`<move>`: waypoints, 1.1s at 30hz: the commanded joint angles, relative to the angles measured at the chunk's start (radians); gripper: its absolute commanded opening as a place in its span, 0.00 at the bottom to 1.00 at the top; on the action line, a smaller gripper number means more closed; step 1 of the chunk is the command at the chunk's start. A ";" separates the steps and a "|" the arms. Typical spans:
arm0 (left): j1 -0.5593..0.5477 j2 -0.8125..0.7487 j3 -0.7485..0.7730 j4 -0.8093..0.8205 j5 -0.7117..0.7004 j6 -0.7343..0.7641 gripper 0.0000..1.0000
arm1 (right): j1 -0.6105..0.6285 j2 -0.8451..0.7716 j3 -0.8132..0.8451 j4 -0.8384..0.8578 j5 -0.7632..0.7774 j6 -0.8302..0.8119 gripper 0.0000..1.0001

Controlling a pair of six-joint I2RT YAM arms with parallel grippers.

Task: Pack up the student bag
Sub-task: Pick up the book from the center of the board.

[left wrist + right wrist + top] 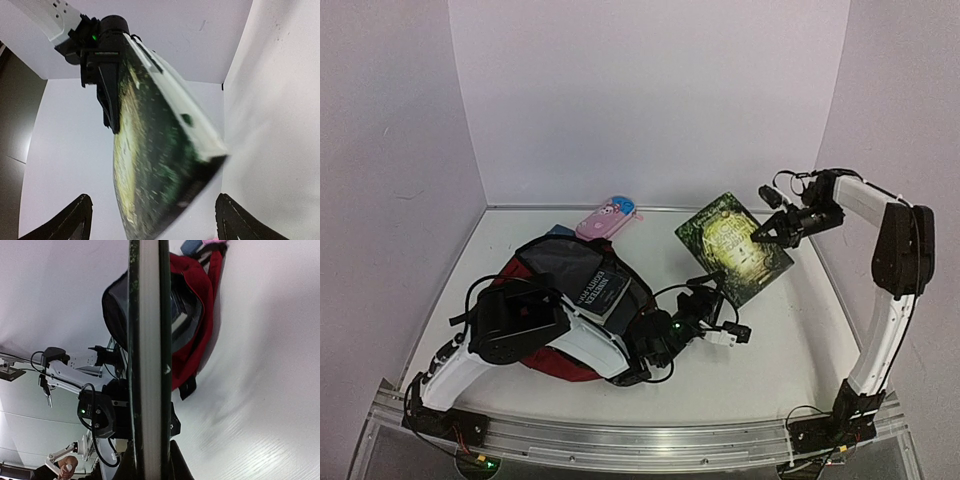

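I'm pinching the green book by its far edge with my right claw, pads pressing on both covers, and I'm holding it tilted up off the bench. My left claw is hanging spread wide at the book's near edge, a finger on either side, gripping nothing. The student bag is lying open to the left of both claws, partly under my left arm, and a dark book with white spine lettering is already sitting inside it. So I'm judging the packing partly done. This green book is waiting to go in, the pink pencil case is lying outside beyond the bag, and nothing is zipped. My left arm is covering the bag's near side, so I'm not making out its front pocket, and a blue thing behind the bag is too hidden to name.
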 commanded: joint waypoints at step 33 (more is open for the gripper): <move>0.328 -0.758 -0.084 -0.937 0.435 -2.245 0.93 | 0.107 -0.342 -0.434 1.705 0.382 1.731 0.00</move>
